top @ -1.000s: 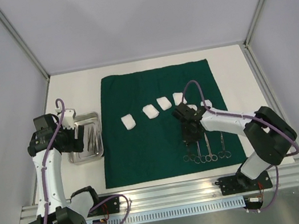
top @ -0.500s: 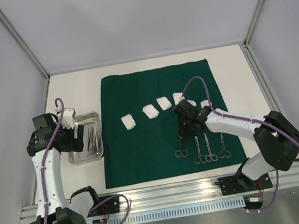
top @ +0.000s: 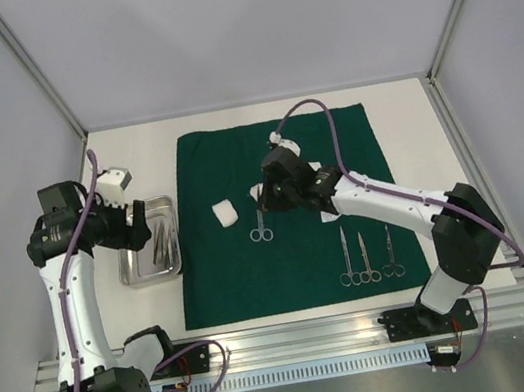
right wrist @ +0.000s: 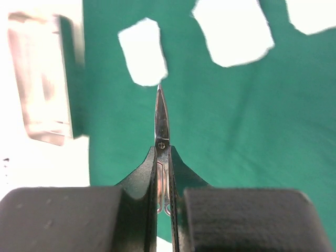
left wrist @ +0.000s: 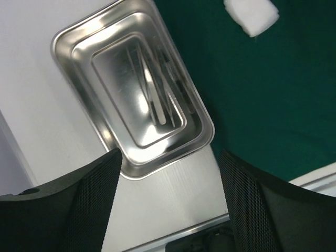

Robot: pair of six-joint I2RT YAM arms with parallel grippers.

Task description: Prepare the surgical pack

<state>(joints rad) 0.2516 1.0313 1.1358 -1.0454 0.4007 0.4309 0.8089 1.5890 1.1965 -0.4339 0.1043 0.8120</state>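
You're clamping the scissors (right wrist: 161,118) in your right gripper (right wrist: 163,160) over the drape (right wrist: 226,136) — your left gripper (left wrist: 169,157) is gaping wide above the tray (left wrist: 84,58).

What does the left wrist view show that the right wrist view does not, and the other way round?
Only the left wrist view: slim instruments lying inside the steel tray, and the left pincer, open. Only the right wrist view: scissors clamped in the right pincer, and two more gauze pads. Both: the tray, the green drape and the gauze pad nearest the tray.
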